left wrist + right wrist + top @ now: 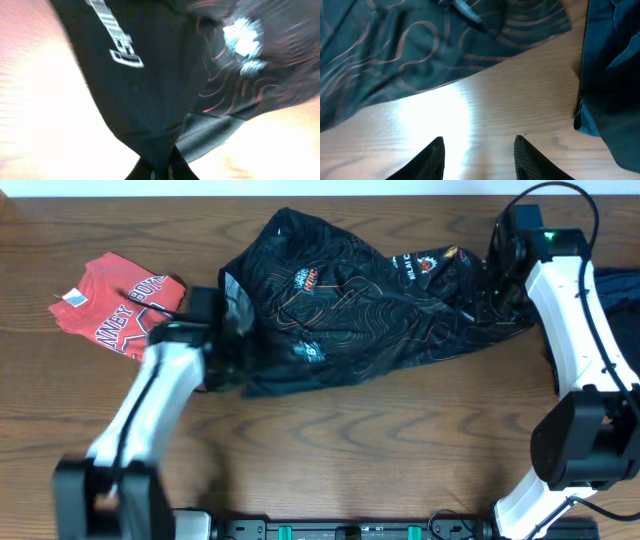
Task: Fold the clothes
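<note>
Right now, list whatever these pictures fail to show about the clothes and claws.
Left claw: left wrist view, the bunched black jersey covers its tips.
Jersey lettering: same view, blurred and cut by the top edge.
Red tee: overhead, lettering crumpled, partly behind the left arm.
Dark blue garment: overhead, cut by the right edge.

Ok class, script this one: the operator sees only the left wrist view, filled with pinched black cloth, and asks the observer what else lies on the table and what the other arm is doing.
Observer: A red tee lies crumpled to the left of the black jersey.
Operator: And the right claw?
Observer: The right claw hangs open over bare table, gripping nothing, near the jersey's edge.
Operator: Anything further right?
Observer: A dark blue garment lies at the table's right edge.
</note>
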Controlling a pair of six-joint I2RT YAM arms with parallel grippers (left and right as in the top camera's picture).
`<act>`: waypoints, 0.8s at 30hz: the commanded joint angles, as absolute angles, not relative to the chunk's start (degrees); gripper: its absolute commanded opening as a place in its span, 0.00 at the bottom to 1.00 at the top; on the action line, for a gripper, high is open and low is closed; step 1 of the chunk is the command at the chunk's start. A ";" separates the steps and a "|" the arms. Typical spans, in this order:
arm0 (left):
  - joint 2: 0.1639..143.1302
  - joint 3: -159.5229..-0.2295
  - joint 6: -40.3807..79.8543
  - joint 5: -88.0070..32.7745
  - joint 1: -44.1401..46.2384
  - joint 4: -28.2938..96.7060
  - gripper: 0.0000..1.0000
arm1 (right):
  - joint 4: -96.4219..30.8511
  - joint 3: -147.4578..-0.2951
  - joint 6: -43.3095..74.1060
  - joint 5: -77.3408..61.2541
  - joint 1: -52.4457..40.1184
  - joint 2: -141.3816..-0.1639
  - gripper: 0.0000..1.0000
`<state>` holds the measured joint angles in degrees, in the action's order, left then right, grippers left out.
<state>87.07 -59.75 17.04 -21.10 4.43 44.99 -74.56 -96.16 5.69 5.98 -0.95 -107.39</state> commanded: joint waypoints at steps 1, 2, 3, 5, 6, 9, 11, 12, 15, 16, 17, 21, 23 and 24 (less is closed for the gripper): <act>80.44 -61.10 15.90 -18.87 0.67 46.74 0.06 | -71.37 -92.60 5.98 4.36 0.45 -106.52 0.45; 79.29 -61.10 16.51 -18.90 -0.03 47.22 0.06 | -69.58 -91.31 4.38 1.98 0.43 -106.52 0.46; 78.22 -61.10 16.64 -19.05 -0.56 47.88 0.06 | -67.79 -90.04 2.02 -1.04 0.34 -106.52 0.46; 77.10 -61.10 16.75 -19.03 -0.60 49.36 0.06 | -64.38 -87.53 -3.20 -8.14 -0.10 -106.52 0.47; 76.90 -61.08 16.78 -19.05 -0.49 50.61 0.06 | -62.08 -86.00 -4.82 -11.22 -0.60 -106.52 0.50; 77.08 -60.62 16.78 -19.03 0.12 53.60 0.06 | -56.34 -82.74 -5.06 -12.69 -2.07 -106.54 0.58; 77.08 -59.79 16.75 -18.96 0.19 55.22 0.06 | -51.90 -80.55 -5.48 -13.15 -3.40 -106.54 0.63; 77.08 -59.40 16.75 -18.79 0.19 55.75 0.06 | -49.52 -79.42 -6.50 -13.58 -4.27 -106.54 0.64; 77.08 -58.59 16.56 -18.55 0.19 56.10 0.06 | -43.51 -76.34 -9.47 -12.80 -7.14 -106.61 0.68; 77.08 -58.57 16.56 -18.55 0.19 56.10 0.06 | -42.19 -75.57 -9.91 -11.97 -8.01 -106.65 0.69; 77.10 -58.54 16.56 -18.55 0.19 56.10 0.06 | -41.15 -74.94 -9.93 -10.68 -8.82 -106.83 0.70; 77.10 -58.54 16.56 -18.55 0.19 56.12 0.06 | -38.61 -72.95 -9.93 -5.85 -11.49 -107.72 0.73; 77.10 -58.54 16.56 -18.55 0.19 56.12 0.06 | -38.06 -72.18 -9.93 -5.76 -12.16 -108.55 0.73; 77.10 -58.54 16.56 -18.55 0.19 56.12 0.06 | -38.00 -71.99 -9.93 -5.76 -12.34 -108.90 0.71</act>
<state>76.95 -59.05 16.86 -19.09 0.12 55.75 -38.30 -72.90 -8.64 -7.94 -11.77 -107.48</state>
